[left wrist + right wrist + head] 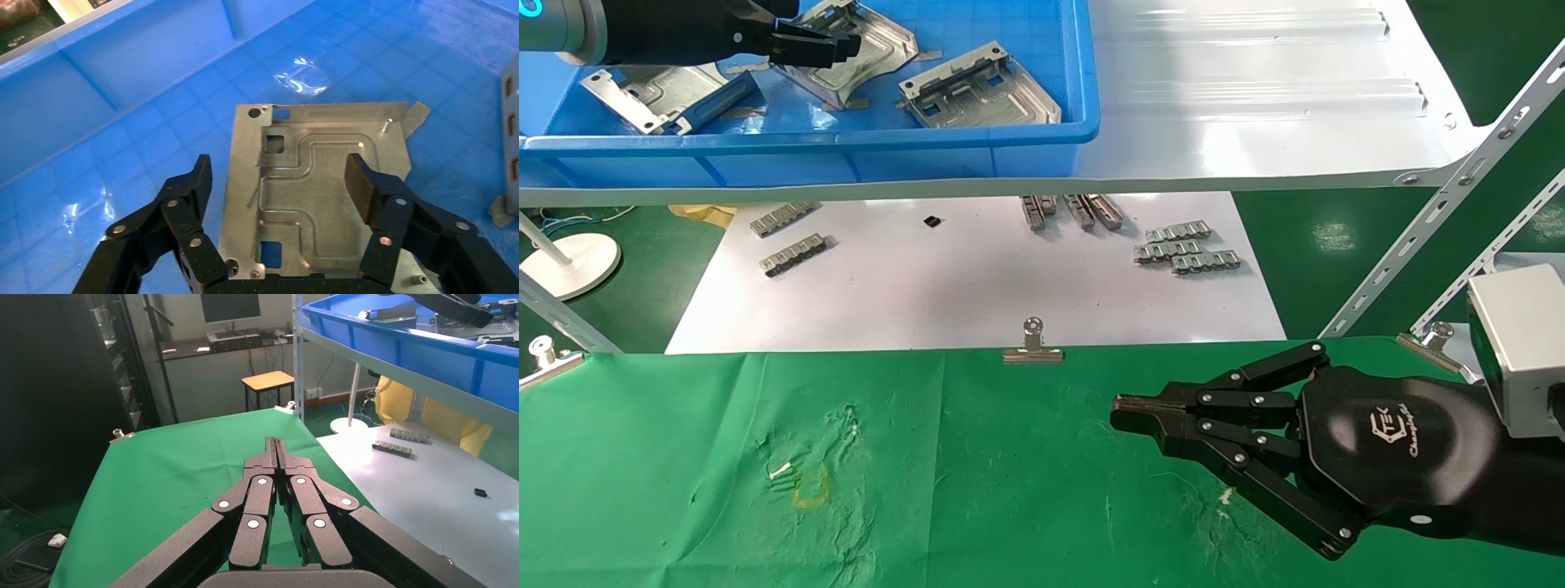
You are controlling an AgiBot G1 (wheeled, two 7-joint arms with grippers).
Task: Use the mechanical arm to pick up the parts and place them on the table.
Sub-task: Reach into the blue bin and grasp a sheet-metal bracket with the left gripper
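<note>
My left gripper (846, 45) reaches into the blue bin (846, 139) on the shelf. It is open and hovers just above a silvery stamped part (883, 49). In the left wrist view the part (318, 184) lies flat on the bin floor, with the gripper (280, 168) spread over it; one finger is past its edge and the other is over the plate. Two more parts lie in the bin, one to the right (981, 90) and one to the left (658, 94). My right gripper (1120, 406) is shut and empty, parked high over the green table (968, 490); it also shows in the right wrist view (275, 441).
The bin stands on a glossy white shelf (1254, 98) held by slanted perforated braces (1442, 212). Below it a white sheet (977, 286) carries several grey toothed strips (1185, 249). A binder clip (1032, 343) grips the table's far edge. A white round base (568, 261) stands far left.
</note>
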